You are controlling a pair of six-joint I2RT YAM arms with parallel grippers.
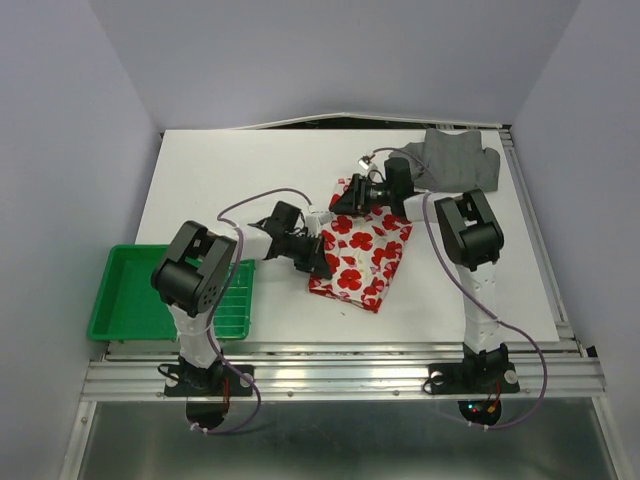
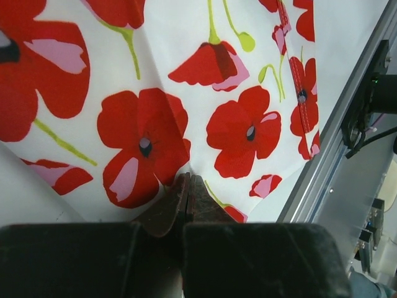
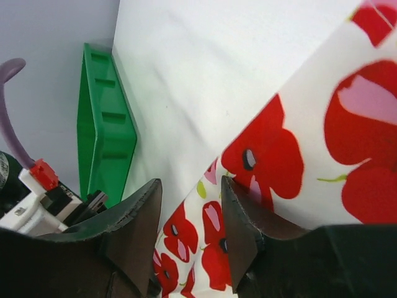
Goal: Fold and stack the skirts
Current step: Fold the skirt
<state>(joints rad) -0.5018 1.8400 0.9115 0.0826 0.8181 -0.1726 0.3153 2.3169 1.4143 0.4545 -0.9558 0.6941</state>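
The white skirt with red flowers point(image 1: 362, 252) lies folded in the middle of the table. The dark grey skirt point(image 1: 462, 158) lies bunched at the back right corner. My left gripper point(image 1: 325, 262) is at the floral skirt's left edge. In the left wrist view its jaws point(image 2: 188, 179) are shut, pinching the floral cloth point(image 2: 186, 56), and a crease runs out from the tips. My right gripper point(image 1: 343, 203) is at the skirt's far left corner. Its jaws point(image 3: 191, 183) stand open, with the skirt's edge point(image 3: 310, 143) lying between them.
A green plastic tray point(image 1: 140, 300) sits at the table's near left and also shows in the right wrist view as the green tray point(image 3: 105, 124). The aluminium rail point(image 2: 322, 161) runs along the table's front edge. Grey walls enclose the table on three sides.
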